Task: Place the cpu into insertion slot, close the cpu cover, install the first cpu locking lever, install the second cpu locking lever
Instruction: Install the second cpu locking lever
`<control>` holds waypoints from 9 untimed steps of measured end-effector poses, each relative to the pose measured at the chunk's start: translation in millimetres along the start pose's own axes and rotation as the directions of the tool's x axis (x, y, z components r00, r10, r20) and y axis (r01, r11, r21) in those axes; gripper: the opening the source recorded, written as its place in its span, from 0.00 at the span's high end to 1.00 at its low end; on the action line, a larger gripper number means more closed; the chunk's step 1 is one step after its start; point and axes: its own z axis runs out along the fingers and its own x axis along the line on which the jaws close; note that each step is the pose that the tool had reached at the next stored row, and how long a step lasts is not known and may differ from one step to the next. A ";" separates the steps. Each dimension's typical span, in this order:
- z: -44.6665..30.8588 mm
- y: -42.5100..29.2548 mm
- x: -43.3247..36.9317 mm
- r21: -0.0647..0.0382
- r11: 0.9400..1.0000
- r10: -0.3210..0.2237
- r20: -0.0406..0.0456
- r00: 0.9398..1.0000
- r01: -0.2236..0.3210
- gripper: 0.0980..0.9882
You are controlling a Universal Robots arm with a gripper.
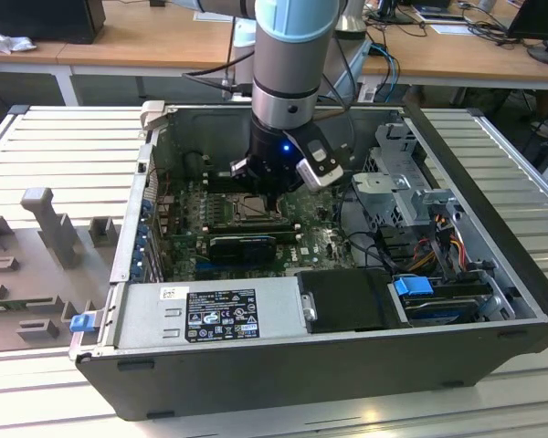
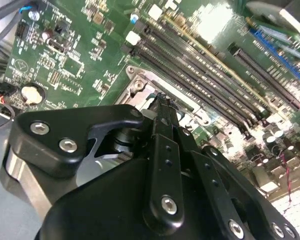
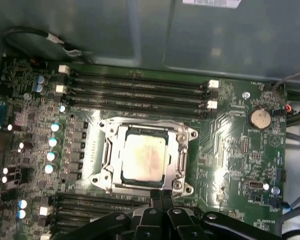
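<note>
- Wooden desks (image 1: pixel 128 41) line the background of the exterior view; nearer the camera, we see an open computer case (image 1: pixel 493 274) lying on a ribbed metal counter (image 1: pixel 55 146).
- We find the arm (image 1: pixel 288 64) reaching down into the case, over the green circuit board (image 1: pixel 192 233).
- We locate the fingers (image 3: pixel 161 196) in the first wrist view pressed together with nothing between them, their tips at the edge of the insertion slot (image 3: pixel 106 152).
- We note the cpu (image 3: pixel 144 159) lying flat inside the insertion slot, its silver-grey top exposed.
- We see the cpu cover (image 3: pixel 182 140) down around the cpu as a silver frame.
- We observe long black memory slots (image 3: pixel 135 87) beside the socket, and a round coin cell (image 3: pixel 260 118) well apart from it.
</note>
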 end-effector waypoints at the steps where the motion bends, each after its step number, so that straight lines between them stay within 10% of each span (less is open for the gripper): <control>1: 0.2 -1.8 0.1 -0.003 1.000 0.000 -0.001 1.000 0.000 0.99; 8: 1.5 -10.0 1.0 -0.036 0.999 0.010 -0.029 1.000 -0.011 0.99; 9: 1.2 -14.8 3.1 -0.052 0.999 0.010 -0.028 1.000 -0.012 0.99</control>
